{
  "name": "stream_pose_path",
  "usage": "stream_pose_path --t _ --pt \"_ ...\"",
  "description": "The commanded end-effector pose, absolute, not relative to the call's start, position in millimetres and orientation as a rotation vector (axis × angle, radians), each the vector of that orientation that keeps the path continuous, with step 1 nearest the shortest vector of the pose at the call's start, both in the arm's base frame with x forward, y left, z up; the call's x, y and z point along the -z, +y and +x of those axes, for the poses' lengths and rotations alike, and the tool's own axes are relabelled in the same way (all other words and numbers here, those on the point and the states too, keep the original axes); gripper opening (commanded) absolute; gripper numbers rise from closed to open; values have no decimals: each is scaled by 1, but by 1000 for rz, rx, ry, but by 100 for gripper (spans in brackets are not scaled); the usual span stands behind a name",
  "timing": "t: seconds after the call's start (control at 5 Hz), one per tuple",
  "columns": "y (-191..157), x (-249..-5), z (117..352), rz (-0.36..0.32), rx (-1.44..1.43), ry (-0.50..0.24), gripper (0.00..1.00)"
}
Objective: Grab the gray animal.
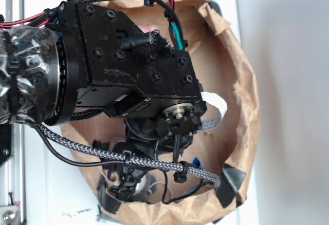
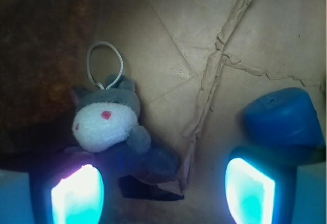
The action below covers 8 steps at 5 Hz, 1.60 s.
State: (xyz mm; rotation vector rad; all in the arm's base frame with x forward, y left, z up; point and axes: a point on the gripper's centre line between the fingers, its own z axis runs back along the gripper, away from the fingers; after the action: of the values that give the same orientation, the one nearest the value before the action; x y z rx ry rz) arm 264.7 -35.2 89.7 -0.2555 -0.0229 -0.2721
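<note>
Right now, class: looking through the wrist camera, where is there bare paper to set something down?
Bare brown paper lies between the gray animal and the blue object, split by a torn ridge. It is crowded low left, where the toy lies by one finger of the claw.

Gray animal (image 2: 115, 132), blue obj (image 2: 283, 116) on paper (image 2: 168, 45)

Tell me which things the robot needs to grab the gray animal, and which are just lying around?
For the job:
- gray animal, a small plush with a pale face and a cord loop
- end effector, open, one finger right by the toy

Just lying about:
- blue object
- brown paper bag holding everything
</note>
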Motion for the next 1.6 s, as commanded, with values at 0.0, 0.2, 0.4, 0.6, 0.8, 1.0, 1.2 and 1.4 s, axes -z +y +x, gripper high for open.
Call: stream_pose_path --t 0.0,0.2,0.4,0.6,0.8,1.0,1.2,1.4 --pt "-36 -91 276 -395 522 -72 100" --pt "-41 -86 273 -461 615 -61 100" --pt "-39 -85 261 -504 699 -50 100" --pt "-36 -71 257 -459 730 -82 100" --pt "-47 -55 248 -493 810 -96 100" --pt "-61 -51 239 -591 893 -81 100" --pt "-70 -56 234 -726 989 -63 100" --pt "-78 -69 231 -783 1017 -86 100"
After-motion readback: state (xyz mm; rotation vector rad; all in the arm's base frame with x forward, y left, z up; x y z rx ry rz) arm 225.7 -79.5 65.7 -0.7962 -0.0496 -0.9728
